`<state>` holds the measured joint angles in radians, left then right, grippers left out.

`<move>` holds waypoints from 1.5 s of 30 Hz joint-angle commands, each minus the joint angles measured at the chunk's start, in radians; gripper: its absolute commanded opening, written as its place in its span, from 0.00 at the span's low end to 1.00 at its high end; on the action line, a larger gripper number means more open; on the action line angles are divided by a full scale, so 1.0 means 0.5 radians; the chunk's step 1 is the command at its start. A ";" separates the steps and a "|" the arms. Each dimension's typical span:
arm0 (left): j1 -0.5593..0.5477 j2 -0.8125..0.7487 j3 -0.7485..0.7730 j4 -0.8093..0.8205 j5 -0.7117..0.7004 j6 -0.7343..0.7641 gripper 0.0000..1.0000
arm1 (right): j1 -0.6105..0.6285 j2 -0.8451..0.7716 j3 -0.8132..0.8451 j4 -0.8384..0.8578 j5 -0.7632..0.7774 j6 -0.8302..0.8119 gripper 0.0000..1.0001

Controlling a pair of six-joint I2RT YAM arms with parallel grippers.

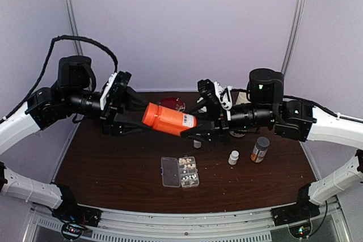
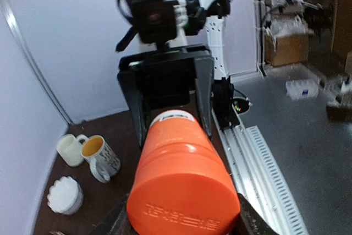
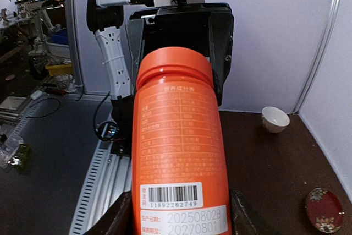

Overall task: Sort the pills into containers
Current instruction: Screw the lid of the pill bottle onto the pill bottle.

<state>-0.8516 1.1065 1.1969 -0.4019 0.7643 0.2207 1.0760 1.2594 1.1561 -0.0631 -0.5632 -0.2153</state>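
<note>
An orange bottle point(image 1: 168, 119) hangs level above the table, held between both arms. My left gripper point(image 1: 143, 118) is shut on its cap end point(image 2: 184, 191), with the fingers point(image 2: 250, 221) at either side of the cap. My right gripper point(image 1: 197, 127) is shut on the labelled body point(image 3: 179, 152), a finger point(image 3: 116, 218) on each side near the barcode. Below the bottle lies the clear pill box point(image 1: 180, 172), its lid point(image 1: 169, 172) folded open to the left. Pale pills point(image 1: 188, 168) sit in the containers on its right half.
A small white bottle point(image 1: 233, 157) and a brown bottle with a grey cap point(image 1: 260, 149) stand right of the box. A red dish point(image 1: 172, 103) lies at the back. Two mugs point(image 2: 100, 158) and a white fluted cup point(image 2: 65, 195) stand further off. A white bowl point(image 3: 274, 118) sits near the wall.
</note>
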 commanded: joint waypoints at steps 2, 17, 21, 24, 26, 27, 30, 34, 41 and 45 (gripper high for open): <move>-0.120 0.133 0.159 -0.650 -0.140 1.967 0.00 | 0.005 0.087 0.062 0.563 -0.801 0.742 0.00; -0.176 -0.256 -0.409 0.318 -1.035 3.548 0.00 | -0.160 0.050 -0.105 0.807 -0.842 1.394 0.00; -0.222 -0.308 -0.508 0.355 -1.271 3.872 0.00 | -0.255 0.081 -0.160 0.985 -0.904 1.617 0.00; -0.276 -0.307 -0.592 0.383 -1.562 4.131 0.00 | -0.318 0.117 -0.173 1.151 -0.968 1.816 0.00; -0.301 -0.301 -0.708 0.592 -1.735 4.323 0.00 | -0.355 0.146 -0.153 1.199 -1.011 1.922 0.00; -0.310 -0.294 -0.750 0.654 -1.790 4.388 0.00 | -0.366 0.157 -0.150 1.222 -1.019 1.955 0.00; -0.336 -0.287 -0.794 0.685 -1.846 4.482 0.00 | -0.388 0.171 -0.149 1.299 -1.029 2.038 0.00; -0.339 -0.286 -0.781 0.769 -1.801 4.208 0.20 | -0.410 0.151 -0.153 1.264 -1.014 2.018 0.00; -0.337 -0.484 -0.710 0.862 -1.629 3.128 0.97 | -0.444 -0.008 -0.100 0.402 -0.853 1.432 0.00; -0.340 -0.656 -0.767 0.703 -1.463 2.802 0.98 | -0.478 -0.081 -0.057 0.025 -0.763 1.136 0.00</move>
<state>-1.0256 0.8623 0.8246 0.0212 -0.0254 1.8225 0.8558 1.2751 1.0779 0.1410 -0.9710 0.5526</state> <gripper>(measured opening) 0.975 0.528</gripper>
